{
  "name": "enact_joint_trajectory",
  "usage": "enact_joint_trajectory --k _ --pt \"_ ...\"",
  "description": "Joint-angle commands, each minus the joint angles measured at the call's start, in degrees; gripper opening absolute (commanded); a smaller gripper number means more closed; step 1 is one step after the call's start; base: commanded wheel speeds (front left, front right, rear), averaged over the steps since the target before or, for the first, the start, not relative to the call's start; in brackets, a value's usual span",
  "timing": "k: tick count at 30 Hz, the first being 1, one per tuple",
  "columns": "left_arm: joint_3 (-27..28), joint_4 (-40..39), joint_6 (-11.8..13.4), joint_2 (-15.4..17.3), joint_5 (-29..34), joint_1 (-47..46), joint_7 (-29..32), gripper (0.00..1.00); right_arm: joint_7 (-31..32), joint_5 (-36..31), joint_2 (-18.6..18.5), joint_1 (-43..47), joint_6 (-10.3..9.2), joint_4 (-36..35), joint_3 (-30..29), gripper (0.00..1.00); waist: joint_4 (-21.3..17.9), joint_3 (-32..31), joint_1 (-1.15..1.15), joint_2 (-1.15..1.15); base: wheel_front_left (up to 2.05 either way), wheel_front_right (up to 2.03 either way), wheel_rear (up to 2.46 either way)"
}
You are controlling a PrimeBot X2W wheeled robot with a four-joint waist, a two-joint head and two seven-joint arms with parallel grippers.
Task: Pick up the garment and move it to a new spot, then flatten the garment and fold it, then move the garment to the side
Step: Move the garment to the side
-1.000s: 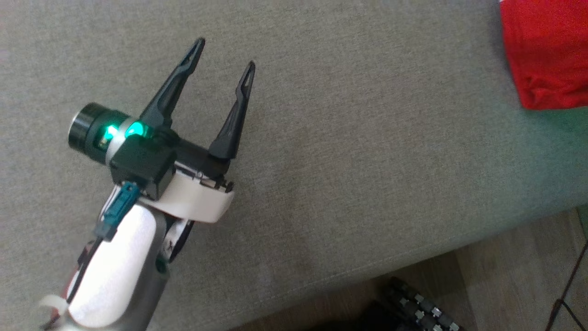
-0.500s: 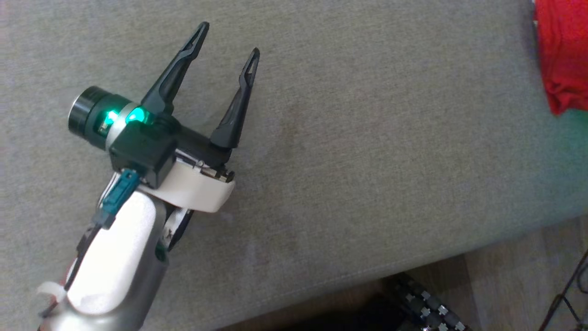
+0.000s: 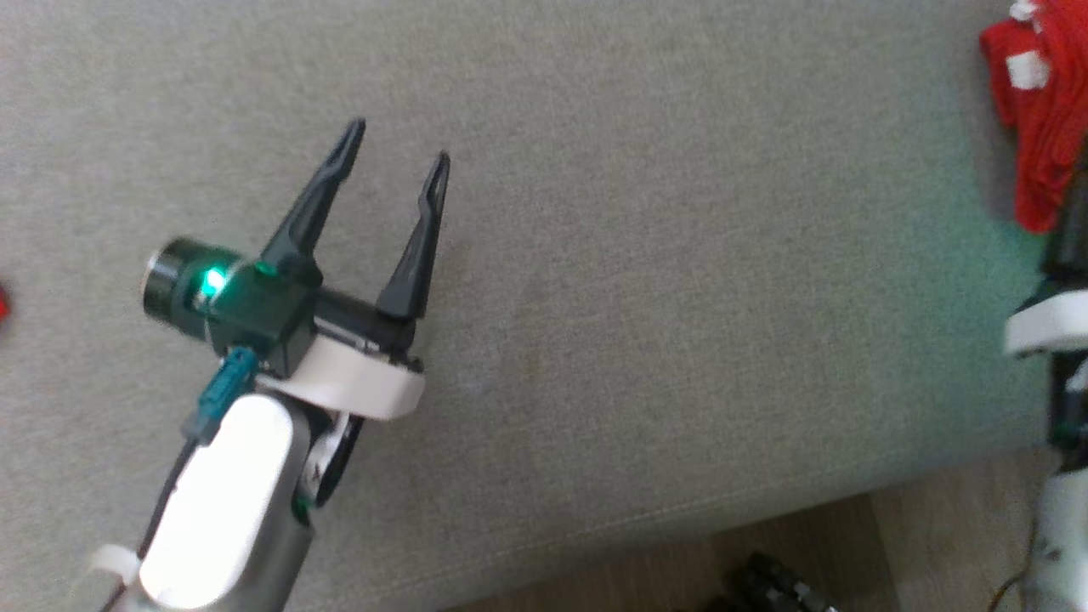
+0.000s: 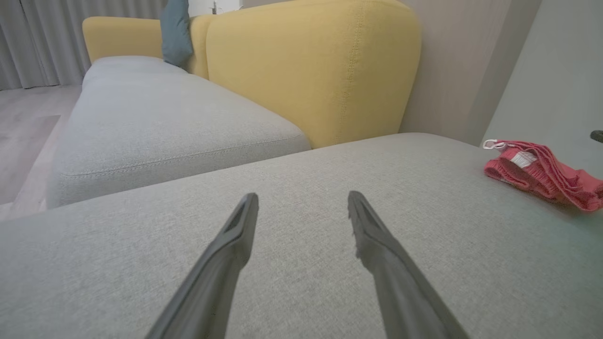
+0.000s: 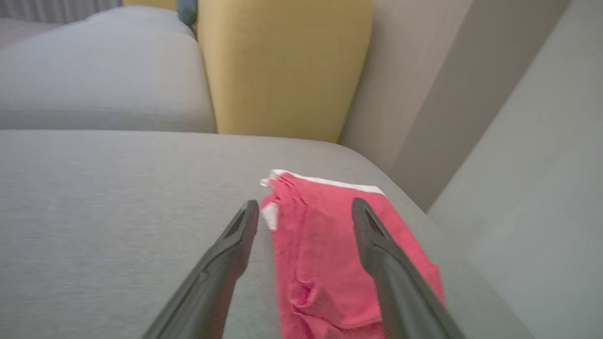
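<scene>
The garment [image 3: 1044, 127] is red with a white label, folded into a narrow stack at the right end of the grey sofa cushion [image 3: 646, 323]. In the right wrist view the garment [image 5: 325, 268] lies flat just below and between my right gripper [image 5: 305, 203]'s fingers, which stand open and hold nothing. The right arm's white wrist band [image 3: 1047, 327] shows at the right edge of the head view, just below the garment. My left gripper [image 3: 399, 142] hovers open and empty over the cushion's middle left, far from the garment [image 4: 541, 174].
A yellow backrest [image 4: 306, 70] rises behind the cushion, with a second grey seat [image 4: 155, 122] and a teal pillow [image 4: 175, 30] further left. The cushion's front edge [image 3: 680, 510] drops to wooden floor [image 3: 943, 544]. A pale wall [image 5: 532, 165] runs close beside the garment.
The head camera has shifted. The right arm's wrist has come into view at the right edge below the garment. The left gripper stays open.
</scene>
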Motion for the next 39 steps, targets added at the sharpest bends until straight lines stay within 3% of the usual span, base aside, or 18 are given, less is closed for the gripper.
enact_joint_trajectory --k 1,11,21,39 --pt "2.3 -1.4 0.7 0.4 -0.8 0.7 -0.6 1.0 -0.9 0.9 -0.1 1.7 0.2 -3.2 2.7 1.0 1.2 -3.1 0.0 0.0 0.0 0.0 0.0" --pt "5.5 0.1 4.9 -0.5 -3.7 7.5 -1.3 1.0 -2.0 8.8 0.5 9.9 0.2 -7.9 15.4 1.0 7.7 -10.6 0.0 0.0 0.0 0.0 0.0" --pt "8.8 1.0 7.4 0.2 -5.3 11.9 -1.8 1.0 -0.1 10.0 0.5 13.6 0.2 -8.6 17.9 1.0 14.0 -16.9 0.0 0.0 0.0 0.0 0.0" --pt "8.1 1.6 8.2 2.1 -5.9 18.4 0.0 1.0 2.9 10.9 0.6 21.5 0.2 -9.4 17.9 1.0 13.5 -25.2 0.0 0.0 0.0 0.0 0.0"
